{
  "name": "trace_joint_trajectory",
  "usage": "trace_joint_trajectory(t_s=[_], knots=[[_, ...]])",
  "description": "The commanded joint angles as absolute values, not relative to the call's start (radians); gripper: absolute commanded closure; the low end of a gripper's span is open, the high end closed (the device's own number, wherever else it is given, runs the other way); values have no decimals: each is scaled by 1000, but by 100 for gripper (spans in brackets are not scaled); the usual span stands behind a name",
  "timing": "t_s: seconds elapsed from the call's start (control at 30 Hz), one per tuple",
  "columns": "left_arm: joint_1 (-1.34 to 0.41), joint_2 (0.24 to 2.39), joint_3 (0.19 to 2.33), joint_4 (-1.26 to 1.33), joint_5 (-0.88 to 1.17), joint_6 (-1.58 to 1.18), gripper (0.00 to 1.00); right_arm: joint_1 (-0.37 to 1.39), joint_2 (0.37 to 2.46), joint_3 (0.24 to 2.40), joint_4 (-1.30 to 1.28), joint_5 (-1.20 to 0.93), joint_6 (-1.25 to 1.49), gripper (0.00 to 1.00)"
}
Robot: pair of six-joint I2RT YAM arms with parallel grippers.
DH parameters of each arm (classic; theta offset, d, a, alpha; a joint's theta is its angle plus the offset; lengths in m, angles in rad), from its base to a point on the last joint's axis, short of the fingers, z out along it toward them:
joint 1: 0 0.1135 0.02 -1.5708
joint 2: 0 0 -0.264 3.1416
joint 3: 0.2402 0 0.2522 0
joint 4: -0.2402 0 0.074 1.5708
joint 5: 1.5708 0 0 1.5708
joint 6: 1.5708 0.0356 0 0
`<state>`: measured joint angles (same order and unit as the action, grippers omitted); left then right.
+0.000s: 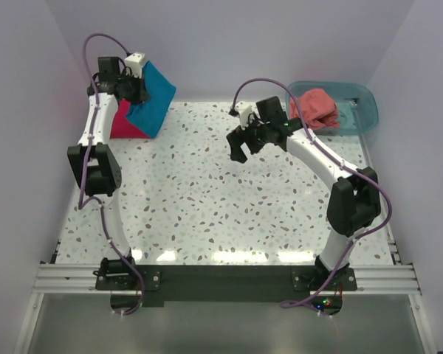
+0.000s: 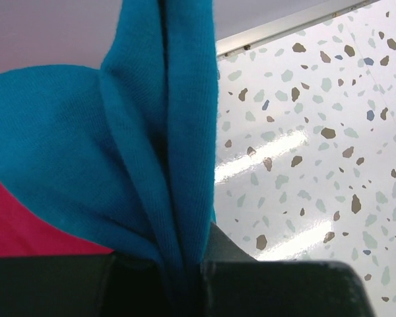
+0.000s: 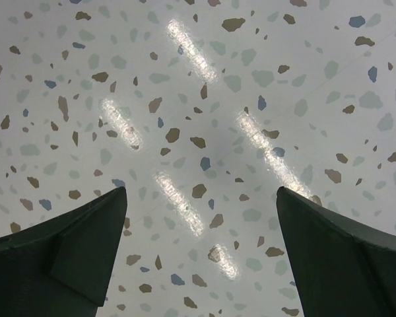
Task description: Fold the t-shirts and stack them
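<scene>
Left fingers (image 1: 139, 87): closed tight on a bunched fold of the teal-blue t-shirt (image 1: 153, 103); in the wrist view the cloth rises straight out of the pinch.
Right fingers (image 1: 238, 151): spread wide and holding nothing, hanging over bare worktop (image 1: 207, 199) at upper centre of the overhead frame.
Teal-blue t-shirt: lifted by one edge at the upper left, draping down to the worktop.
Crimson-magenta t-shirt (image 1: 122, 122): lies under and beside the teal one in the same upper-left corner, partly covered.
Salmon-coral t-shirt (image 1: 317, 107): crumpled in the translucent tub (image 1: 362, 110) at the upper right, well apart from the other two.
Step in hand: probably laying the teal shirt onto the crimson one to build the stack.
Next move: lower the held edge so the teal cloth settles flat and square over the crimson, then let go; the salmon shirt has yet to be taken out and folded, and the free right arm is nearer.
</scene>
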<state>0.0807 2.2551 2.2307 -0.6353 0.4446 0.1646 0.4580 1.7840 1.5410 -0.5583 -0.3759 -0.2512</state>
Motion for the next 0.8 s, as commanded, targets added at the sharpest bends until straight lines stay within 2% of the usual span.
trace_joint_trajectory(t_s=[0.0,0.77], knots=[[120,2212,2289,-600,474,160,100,457,1802,1603,-561,-377,-238,1],[242,2430,2300,-394,403,308,100,463,1901,1733,-663,-368,-244,1]])
